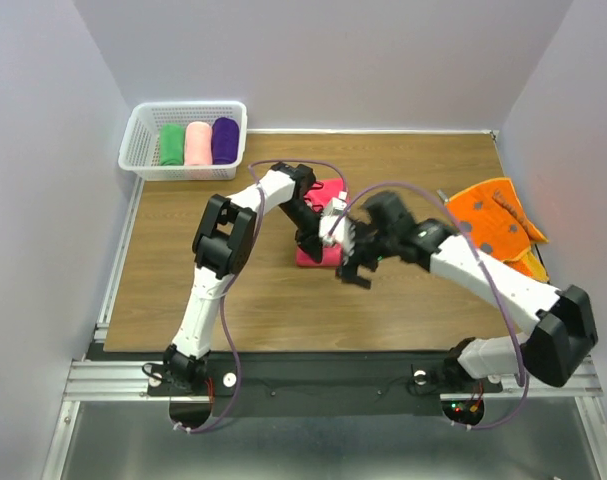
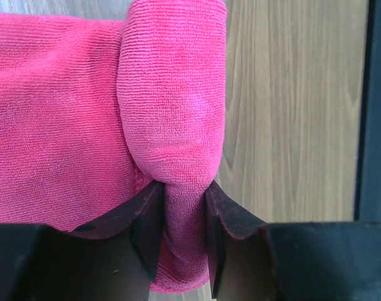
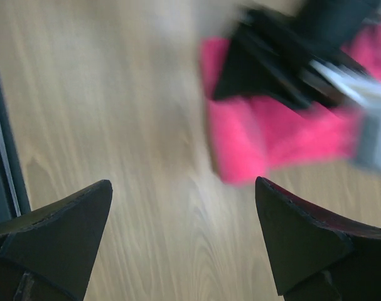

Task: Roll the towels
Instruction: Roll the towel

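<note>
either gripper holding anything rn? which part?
Left gripper pinches the hot-pink towel by the near end of its rolled-up edge. Right gripper is open, holding nothing.

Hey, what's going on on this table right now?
The left gripper is pinching the rolled-up edge of the hot-pink towel mid-table. The right gripper hangs wide open and empty beside it. An orange towel lies at the right edge, and three rolled towels sit in the white basket.
</note>
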{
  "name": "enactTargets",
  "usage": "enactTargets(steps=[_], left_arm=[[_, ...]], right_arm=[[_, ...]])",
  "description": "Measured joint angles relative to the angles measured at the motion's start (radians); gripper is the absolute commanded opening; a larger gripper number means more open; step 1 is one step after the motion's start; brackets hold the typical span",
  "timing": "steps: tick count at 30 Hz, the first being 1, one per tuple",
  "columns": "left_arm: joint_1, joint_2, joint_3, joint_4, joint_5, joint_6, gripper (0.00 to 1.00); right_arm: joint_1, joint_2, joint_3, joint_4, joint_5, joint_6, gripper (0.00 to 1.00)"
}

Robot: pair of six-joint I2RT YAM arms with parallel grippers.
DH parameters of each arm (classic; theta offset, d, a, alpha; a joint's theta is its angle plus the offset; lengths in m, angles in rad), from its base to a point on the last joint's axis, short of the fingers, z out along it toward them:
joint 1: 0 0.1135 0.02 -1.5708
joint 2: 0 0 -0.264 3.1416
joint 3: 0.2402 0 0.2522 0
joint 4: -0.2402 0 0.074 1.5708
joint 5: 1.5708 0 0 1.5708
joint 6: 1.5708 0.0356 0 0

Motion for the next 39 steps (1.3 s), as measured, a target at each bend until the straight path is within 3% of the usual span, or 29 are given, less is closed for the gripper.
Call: enactTargets(steps=[2,5,11,19,23,24,27,33,34,39], left_arm=[[0.007,0.038,0.052,-0.052,0.022,-0.003,0.4],[0.014,0.074,0.1,-0.102,0.046,-0.006,0.4],[0.019,0.084,0.108,-0.114,0.062,-0.006,0.43],[0.019,0.088,0.114,-0.122,0.066,-0.006,0.44],[0.019,0.088,0.111,-0.121,0.066,-0.006,0.45],[0.021,0.087,0.109,-0.117,0.068,-0.012,0.46],[0.031,0.083,0.092,-0.105,0.092,-0.014,0.49],[0.04,0.041,0.042,-0.075,0.092,-0.014,0.6],[0.047,0.029,0.039,-0.072,0.077,-0.014,0.61],[0.072,-0.01,0.043,-0.08,-0.02,-0.008,0.65]], right_arm=[[0.129,0.023,-0.062,0.071,0.094,-0.019,0.99],[0.208,0.113,-0.112,0.198,0.227,-0.038,0.99],[0.2,0.224,-0.183,0.423,0.354,-0.092,0.99],[0.199,0.299,-0.214,0.561,0.377,-0.147,0.93],[0.188,0.381,-0.194,0.579,0.361,-0.141,0.76],[0.184,0.391,-0.179,0.575,0.354,-0.132,0.64],[0.154,0.422,-0.145,0.573,0.315,-0.111,0.46],[0.101,0.441,-0.089,0.487,0.178,-0.104,0.2],[0.097,0.441,-0.075,0.459,0.15,-0.109,0.02],[0.09,0.446,-0.04,0.414,0.067,-0.108,0.01]])
